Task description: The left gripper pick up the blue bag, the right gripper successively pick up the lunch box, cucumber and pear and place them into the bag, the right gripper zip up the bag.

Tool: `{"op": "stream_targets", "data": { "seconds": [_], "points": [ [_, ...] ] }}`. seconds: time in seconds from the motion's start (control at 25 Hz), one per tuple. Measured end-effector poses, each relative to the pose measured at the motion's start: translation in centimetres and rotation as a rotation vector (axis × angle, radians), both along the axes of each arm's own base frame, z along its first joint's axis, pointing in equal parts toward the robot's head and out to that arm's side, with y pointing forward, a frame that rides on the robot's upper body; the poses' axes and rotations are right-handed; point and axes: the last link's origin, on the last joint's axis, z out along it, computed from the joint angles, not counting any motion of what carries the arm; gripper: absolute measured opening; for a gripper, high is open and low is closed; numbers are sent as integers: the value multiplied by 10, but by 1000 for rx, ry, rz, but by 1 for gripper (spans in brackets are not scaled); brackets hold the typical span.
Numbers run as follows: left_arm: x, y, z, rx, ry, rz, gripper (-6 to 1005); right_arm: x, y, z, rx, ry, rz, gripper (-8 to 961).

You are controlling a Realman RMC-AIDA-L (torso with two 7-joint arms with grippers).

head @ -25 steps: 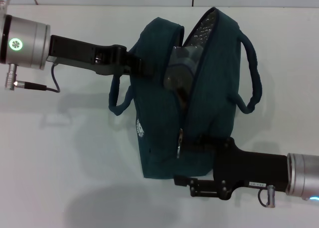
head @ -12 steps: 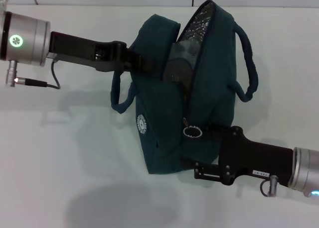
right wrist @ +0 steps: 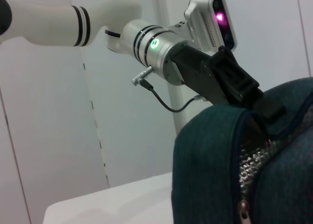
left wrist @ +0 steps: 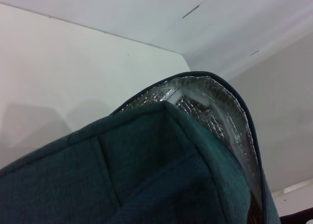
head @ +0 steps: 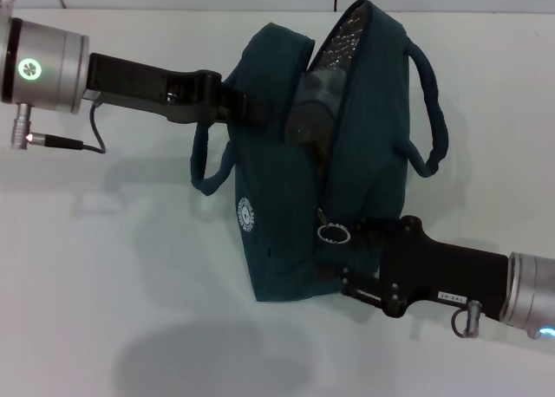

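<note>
1. White tabletop (head: pixel 104 276) is spreading under everything you are seeing, with a pale wall running behind it.
2. Your blue bag (head: pixel 277 232) is resting on that surface, its mouth gaping at the far end so the silver foil lining (left wrist: pixel 205 111) is showing.
3. You are gripping the bag's upper edge with the left gripper (head: pixel 238 109), which is clenching the fabric from the robot's left side; the right wrist view is showing the same gripper biting the rim.
4. You are reaching in with the right gripper (head: pixel 334 257) at the bag's near end, just beside the silver ring pull (head: pixel 332 233); whether its fingers are pinching anything, you cannot tell.
5. Something clear and blue-rimmed, apparently the lunch box (head: pixel 312 111), is sitting inside the opening.
</note>
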Motion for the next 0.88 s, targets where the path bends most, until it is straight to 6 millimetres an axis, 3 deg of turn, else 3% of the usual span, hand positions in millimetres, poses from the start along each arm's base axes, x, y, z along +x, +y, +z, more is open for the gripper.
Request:
{"op": "stream_targets", "data": {
  "seconds": [0.16,0.6,0.88],
  "points": [
    [0,0,1,2,2,-2,65,0,2,1,6,5,-12,368],
    [-2,0,1,3,5,-1,66,2,6,4,31,24,-54,189],
    [-2,0,2,4,8,-3,66,2,6,3,33,18,-50,192]
  ]
}}
